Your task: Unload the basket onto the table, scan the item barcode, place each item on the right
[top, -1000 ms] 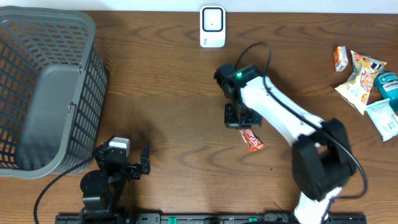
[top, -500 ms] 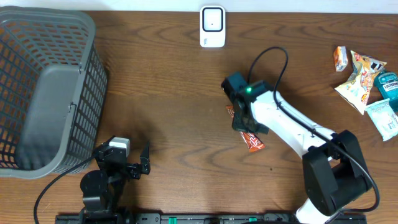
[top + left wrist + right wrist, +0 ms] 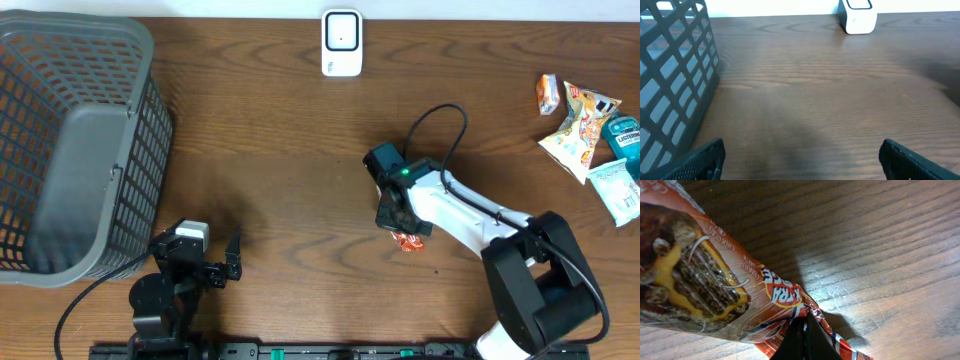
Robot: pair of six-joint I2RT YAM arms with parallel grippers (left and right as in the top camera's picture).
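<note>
- Chocolate bar (image 3: pixel 715 280), in a red wrapper, sits at 4 o'clock from the middle of the table (image 3: pixel 280 150), its crimped end pinched in the clenched right gripper (image 3: pixel 805 332).
- Left gripper (image 3: pixel 225 262) rests at 7 o'clock, jaws spread wide, grasping nothing.
- Grey basket (image 3: pixel 60 140) stands at 9 o'clock.
- White scanner (image 3: pixel 342 42) stands at 12 o'clock, well apart from the bar.
- Snack packets (image 3: pixel 590 130) lie at 2 o'clock.

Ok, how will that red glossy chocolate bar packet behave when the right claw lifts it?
Probably light: the red glossy chocolate bar packet looks small beside the right claw. The claw seems shut on just the crimped end seam, so the bar will likely dangle and swing. The shiny film looks slippery and might slide out.
</note>
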